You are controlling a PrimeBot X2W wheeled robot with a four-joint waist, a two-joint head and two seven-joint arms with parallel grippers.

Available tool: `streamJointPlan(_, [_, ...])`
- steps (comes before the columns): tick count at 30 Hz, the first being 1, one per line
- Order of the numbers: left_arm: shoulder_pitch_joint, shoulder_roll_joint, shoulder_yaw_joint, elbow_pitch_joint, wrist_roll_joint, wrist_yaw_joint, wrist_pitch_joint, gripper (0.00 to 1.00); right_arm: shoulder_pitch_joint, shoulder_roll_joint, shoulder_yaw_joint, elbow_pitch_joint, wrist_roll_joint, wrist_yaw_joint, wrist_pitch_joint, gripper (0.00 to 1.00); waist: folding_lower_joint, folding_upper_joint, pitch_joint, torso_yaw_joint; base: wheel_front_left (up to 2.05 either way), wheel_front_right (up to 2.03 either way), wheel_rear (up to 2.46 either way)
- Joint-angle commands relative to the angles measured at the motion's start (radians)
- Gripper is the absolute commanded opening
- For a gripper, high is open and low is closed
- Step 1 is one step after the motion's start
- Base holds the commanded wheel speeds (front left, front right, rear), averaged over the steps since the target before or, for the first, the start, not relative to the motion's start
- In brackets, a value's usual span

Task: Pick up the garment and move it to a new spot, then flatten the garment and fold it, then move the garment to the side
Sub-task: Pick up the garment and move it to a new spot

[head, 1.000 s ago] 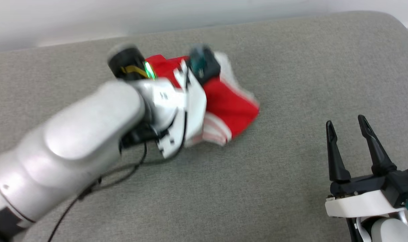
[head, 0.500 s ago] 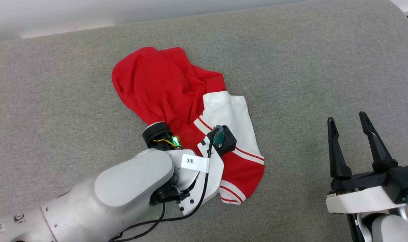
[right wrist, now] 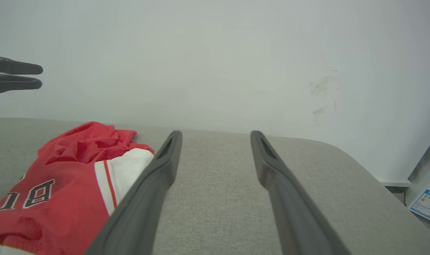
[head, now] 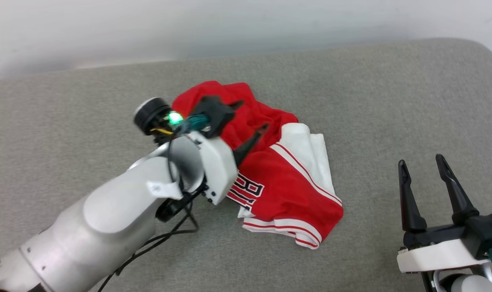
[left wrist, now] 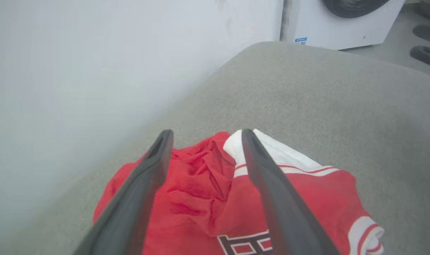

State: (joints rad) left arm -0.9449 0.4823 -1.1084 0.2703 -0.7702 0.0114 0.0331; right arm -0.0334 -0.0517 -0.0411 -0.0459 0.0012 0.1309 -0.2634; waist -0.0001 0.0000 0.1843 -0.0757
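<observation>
My left fingers stand spread and empty above the far part of the crumpled garment. It lies in a heap mid-way across the grey cushioned surface, black lettering showing on its near side. My right fingers, likewise parted and holding nothing, hover at the near right, well apart from the garment.

Left pincer, two dark fingers spread wide with nothing clamped between them, seen over the crumpled garment. The garment, red with a white sleeve, striped trim and part of a black white-edged letter, lies on a grey upholstered surface; pale wall at left, white appliance at top right
</observation>
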Motion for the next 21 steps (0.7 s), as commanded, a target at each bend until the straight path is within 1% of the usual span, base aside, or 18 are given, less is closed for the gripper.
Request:
streamJointPlan(1, [0.039, 0.013, 0.019, 0.001, 0.014, 0.038, -0.057, 1.00, 0.021, 0.003, -0.005, 0.001, -0.004, 0.000, -0.002, 1.00, 0.0001, 0.0000, -0.032, 0.030, 0.00, 0.00, 0.00])
streamJointPlan(5, [0.124, 0.048, 0.078, 0.009, 0.031, 0.148, -0.211, 1.00, 0.036, 0.003, -0.010, 0.000, -0.003, 0.000, -0.002, 1.00, 0.0001, 0.0000, -0.062, 0.057, 0.00, 0.00, 0.00])
streamJointPlan(7, [0.171, 0.060, 0.113, 0.010, 0.033, 0.203, -0.261, 1.00, 0.043, 0.002, -0.014, -0.001, -0.002, 0.000, -0.002, 1.00, 0.0001, 0.0000, -0.074, 0.071, 0.00, 0.00, 0.00])
streamJointPlan(8, [0.197, 0.065, 0.132, 0.006, 0.035, 0.231, -0.276, 1.00, 0.046, 0.003, -0.015, -0.002, -0.001, 0.000, -0.002, 1.00, 0.0001, 0.0000, -0.080, 0.076, 0.00, 0.00, 0.00])
streamJointPlan(9, [0.197, 0.065, 0.132, 0.006, 0.035, 0.231, -0.276, 1.00, 0.046, 0.003, -0.015, -0.002, -0.001, 0.000, -0.002, 1.00, 0.0001, 0.0000, -0.080, 0.076, 0.00, 0.00, 0.00])
streamJointPlan(10, [0.252, 0.076, 0.180, -0.014, 0.044, 0.288, -0.293, 1.00, 0.055, 0.003, -0.016, -0.003, 0.001, 0.000, -0.002, 1.00, 0.0001, 0.0000, -0.090, 0.086, 0.00, 0.00, 0.00])
streamJointPlan(13, [0.342, 0.082, 0.279, -0.078, 0.098, 0.360, -0.299, 1.00, 0.062, 0.003, -0.022, -0.006, 0.004, 0.000, -0.002, 1.00, 0.0001, 0.0000, -0.102, 0.101, 0.00, 0.00, 0.00])
streamJointPlan(14, [0.342, 0.082, 0.279, -0.078, 0.098, 0.360, -0.299, 1.00, 0.062, 0.003, -0.022, -0.006, 0.004, 0.000, -0.002, 1.00, 0.0001, 0.0000, -0.102, 0.101, 0.00, 0.00, 0.00])
streamJointPlan(16, [0.425, 0.076, 0.351, -0.130, 0.152, 0.404, -0.300, 1.00, 0.070, 0.002, -0.025, -0.006, 0.005, 0.000, -0.002, 1.00, 0.0001, 0.0000, -0.108, 0.109, 0.00, 0.00, 0.00])
streamJointPlan(18, [0.503, 0.061, 0.429, -0.180, 0.205, 0.432, -0.299, 1.00, 0.073, 0.003, -0.025, -0.008, 0.010, 0.000, -0.002, 1.00, 0.0001, 0.0000, -0.113, 0.114, 0.00, 0.00, 0.00])
streamJointPlan(21, [0.616, 0.031, 0.527, -0.225, 0.284, 0.447, -0.299, 1.00, 0.077, 0.002, -0.024, -0.008, 0.019, 0.000, -0.002, 1.00, 0.0001, 0.0000, -0.119, 0.119, 0.00, 0.00, 0.00])
